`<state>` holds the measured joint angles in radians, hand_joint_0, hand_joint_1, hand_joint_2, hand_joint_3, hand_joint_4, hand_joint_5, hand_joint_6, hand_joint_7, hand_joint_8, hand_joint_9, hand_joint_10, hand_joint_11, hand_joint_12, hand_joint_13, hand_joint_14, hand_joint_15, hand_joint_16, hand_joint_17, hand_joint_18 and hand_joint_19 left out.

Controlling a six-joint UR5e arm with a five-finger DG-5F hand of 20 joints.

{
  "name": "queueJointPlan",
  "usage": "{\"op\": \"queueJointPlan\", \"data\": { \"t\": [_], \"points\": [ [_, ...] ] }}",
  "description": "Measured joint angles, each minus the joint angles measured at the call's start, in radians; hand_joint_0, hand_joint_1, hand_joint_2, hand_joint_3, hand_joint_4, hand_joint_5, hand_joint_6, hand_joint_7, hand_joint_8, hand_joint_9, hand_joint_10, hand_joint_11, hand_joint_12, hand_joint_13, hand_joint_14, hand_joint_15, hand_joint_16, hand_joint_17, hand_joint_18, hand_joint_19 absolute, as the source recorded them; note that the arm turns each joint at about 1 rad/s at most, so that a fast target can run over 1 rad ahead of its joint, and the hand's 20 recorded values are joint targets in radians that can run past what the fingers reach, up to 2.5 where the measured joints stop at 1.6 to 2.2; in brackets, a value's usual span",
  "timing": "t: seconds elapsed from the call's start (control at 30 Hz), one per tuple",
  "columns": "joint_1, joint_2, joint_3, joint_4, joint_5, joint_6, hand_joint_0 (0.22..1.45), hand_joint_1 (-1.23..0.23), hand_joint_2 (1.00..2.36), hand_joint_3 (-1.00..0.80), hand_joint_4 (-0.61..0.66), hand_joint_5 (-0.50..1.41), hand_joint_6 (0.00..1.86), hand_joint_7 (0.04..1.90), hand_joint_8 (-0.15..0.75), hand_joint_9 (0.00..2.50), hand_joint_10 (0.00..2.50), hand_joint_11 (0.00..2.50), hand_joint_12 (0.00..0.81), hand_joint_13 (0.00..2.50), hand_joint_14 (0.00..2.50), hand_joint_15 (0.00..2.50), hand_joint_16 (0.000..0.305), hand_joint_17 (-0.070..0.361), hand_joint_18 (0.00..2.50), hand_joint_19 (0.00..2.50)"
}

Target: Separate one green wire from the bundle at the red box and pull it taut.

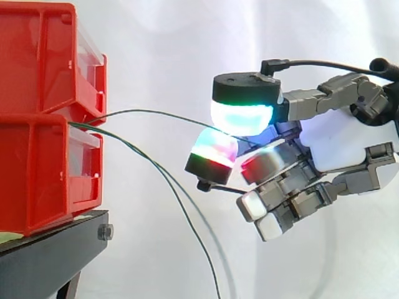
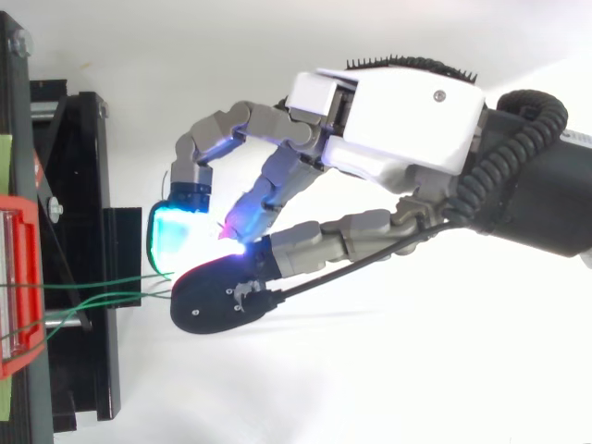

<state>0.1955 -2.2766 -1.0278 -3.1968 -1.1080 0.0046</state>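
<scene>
Side view showed the hand [image 1: 336, 143], right of the red box [image 1: 43, 168], pinching one green wire [image 1: 156, 111] between pads [image 1: 242, 117], evidently to separate it from the sagging bundle [image 1: 149, 161].

A black stand [image 1: 53, 256] with a bolt [image 1: 105, 232] sits before a white curtain [image 1: 163, 53].

A robotics lab, I'd say: a white curtain [image 1: 168, 56] screens the background, red storage bins [image 1: 37, 156] stack on a black stand [image 1: 50, 258], and a robot hand [image 2: 398, 120] hangs before them.
</scene>
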Motion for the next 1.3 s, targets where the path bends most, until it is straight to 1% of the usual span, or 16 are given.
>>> {"op": "queueJointPlan", "data": {
  "t": [0.03,0.27,0.43,0.47,0.63,0.73,0.77,0.8,0.83,0.87,0.93,0.97,1.1,1.13,1.2,1.3],
  "points": [
    [0.000,0.000,0.000,0.000,0.000,0.000,0.60,-0.67,1.02,-0.24,0.14,-0.16,0.90,1.09,0.284,1.35,0.02,1.43,0.379,1.06,0.03,0.82,0.058,0.130,0.77,0.69],
    [0.002,0.000,-0.001,-0.001,0.000,-0.001,0.61,-0.66,1.02,-0.26,0.14,-0.17,0.91,1.07,0.288,1.34,0.02,1.48,0.363,1.14,0.03,1.00,0.058,0.131,0.78,0.71],
    [0.003,0.000,-0.001,0.000,-0.001,-0.002,0.62,-0.65,1.02,-0.28,0.13,-0.18,0.91,1.05,0.278,1.32,0.02,1.51,0.346,1.23,0.03,1.21,0.058,0.131,0.78,0.73],
    [0.004,0.000,-0.001,0.000,-0.001,-0.002,0.62,-0.65,1.02,-0.28,0.14,-0.18,0.91,1.04,0.277,1.33,0.02,1.53,0.331,1.27,0.03,1.28,0.058,0.130,0.80,0.74],
    [0.004,0.000,-0.002,0.000,-0.001,-0.001,0.62,-0.66,1.02,-0.30,0.13,-0.18,0.91,1.00,0.257,1.38,0.00,1.81,0.305,1.41,0.01,1.55,0.058,0.130,0.85,0.82],
    [0.004,0.000,-0.002,0.000,-0.001,0.001,0.62,-0.65,1.02,-0.31,0.14,-0.19,0.91,0.98,0.248,1.35,0.09,1.85,0.290,1.50,0.03,1.67,0.057,0.128,0.88,0.87],
    [0.004,0.000,-0.002,0.000,-0.001,0.002,0.62,-0.65,1.02,-0.31,0.14,-0.19,0.91,0.98,0.254,1.35,0.11,1.84,0.295,1.49,0.05,1.66,0.058,0.130,0.88,0.87],
    [0.004,0.000,-0.002,0.000,-0.001,0.002,0.62,-0.65,1.02,-0.31,0.14,-0.19,0.92,0.98,0.254,1.32,0.23,1.79,0.295,1.48,0.18,1.60,0.057,0.129,0.89,0.87],
    [0.004,0.000,-0.002,0.000,-0.001,0.003,0.62,-0.65,1.02,-0.32,0.14,-0.19,0.92,0.96,0.258,1.25,0.48,1.67,0.287,1.45,0.43,1.50,0.057,0.129,0.91,0.89],
    [0.004,0.000,-0.002,0.000,-0.002,0.003,0.62,-0.64,1.02,-0.33,0.14,-0.19,0.92,0.95,0.260,1.22,0.55,1.63,0.290,1.44,0.51,1.46,0.057,0.129,0.91,0.90],
    [0.004,0.000,-0.002,0.000,-0.002,0.005,0.62,-0.63,1.01,-0.36,0.15,-0.19,0.91,0.94,0.261,1.22,0.57,1.59,0.284,1.41,0.87,1.31,0.057,0.128,0.94,0.92],
    [0.004,0.000,-0.002,0.000,-0.003,0.007,0.62,-0.63,1.01,-0.36,0.15,-0.19,0.91,0.93,0.261,1.22,0.58,1.59,0.295,1.41,0.88,1.30,0.057,0.128,0.94,0.92],
    [0.004,0.000,-0.002,0.000,-0.004,0.012,0.60,-0.58,1.00,-0.47,0.16,-0.19,0.91,0.90,0.270,1.22,0.71,1.54,0.287,1.39,1.24,1.14,0.056,0.127,1.00,0.97],
    [0.004,0.000,-0.002,0.000,-0.004,0.013,0.58,-0.57,1.00,-0.50,0.16,-0.19,0.90,0.89,0.272,1.22,0.74,1.53,0.293,1.39,1.27,1.12,0.057,0.128,1.01,0.97],
    [0.004,0.000,-0.002,0.000,-0.004,0.013,0.58,-0.56,1.00,-0.50,0.16,-0.19,0.90,0.89,0.264,1.22,0.81,1.49,0.299,1.39,1.34,1.09,0.057,0.128,1.01,0.99],
    [0.004,0.000,-0.002,0.000,-0.004,0.014,0.57,-0.56,1.00,-0.50,0.16,-0.19,0.90,0.89,0.265,1.22,0.85,1.50,0.298,1.39,1.35,1.08,0.057,0.129,1.02,0.98]
  ]
}}
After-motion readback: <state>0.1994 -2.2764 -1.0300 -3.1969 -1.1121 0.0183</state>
